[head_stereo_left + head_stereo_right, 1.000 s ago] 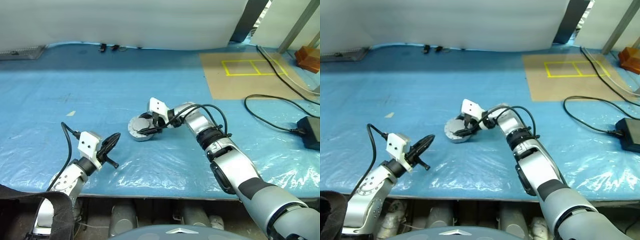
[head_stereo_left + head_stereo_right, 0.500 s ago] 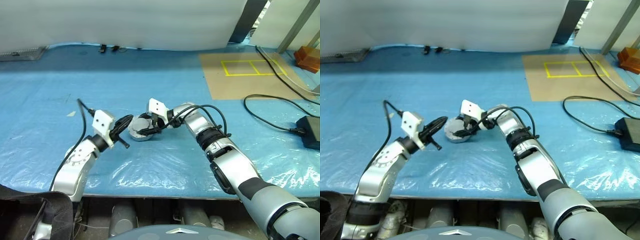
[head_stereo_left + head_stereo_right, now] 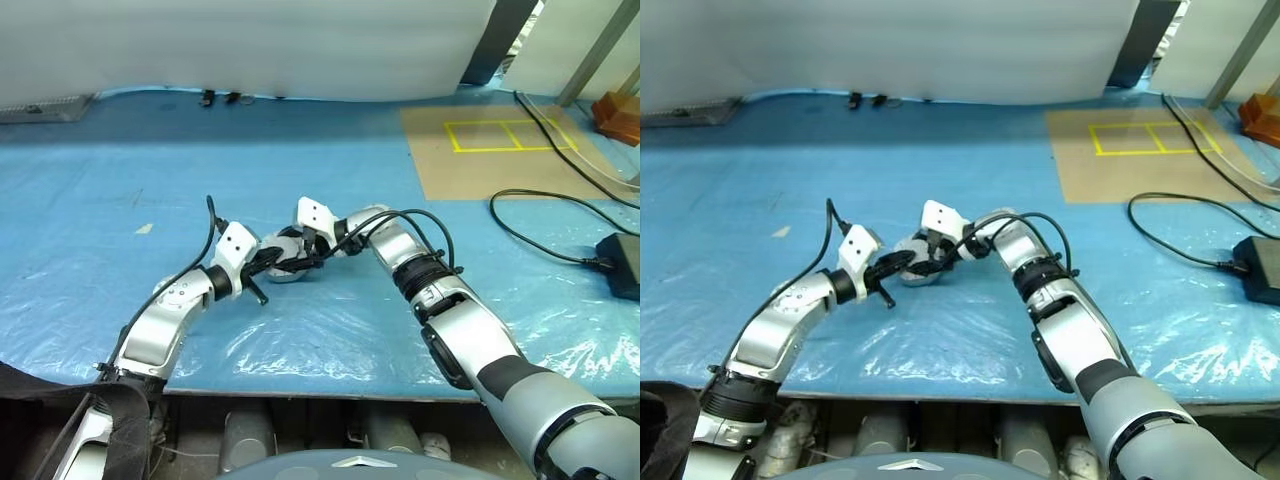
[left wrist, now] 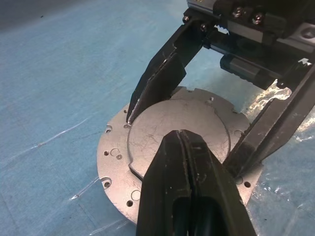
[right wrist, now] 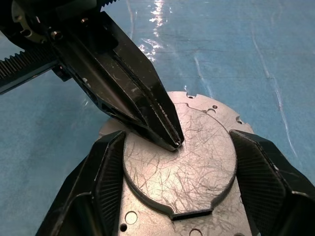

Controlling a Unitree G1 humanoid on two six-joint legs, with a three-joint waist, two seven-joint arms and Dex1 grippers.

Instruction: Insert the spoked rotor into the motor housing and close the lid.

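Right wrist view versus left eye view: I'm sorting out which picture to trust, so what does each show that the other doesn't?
Right wrist view: scratches on the motor housing's raised lid, a notch in its edge, and flange holes. Left eye view: the brown board with yellow tape, black cables and the blue sheet. Both: the shut left gripper tipped onto the lid, the right gripper straddling it.

We see the surface (image 3: pixel 120 170) covered with blue plastic sheeting that wrinkles and shines near its front edge. A brown cardboard sheet (image 3: pixel 480 170) lies on its far right part, with a rectangle of yellow tape (image 3: pixel 505 134) marked on it. A black cable (image 3: pixel 545 225) loops across the right side to a black power brick (image 3: pixel 620 262). A white wall (image 3: pixel 250 45) stands behind.
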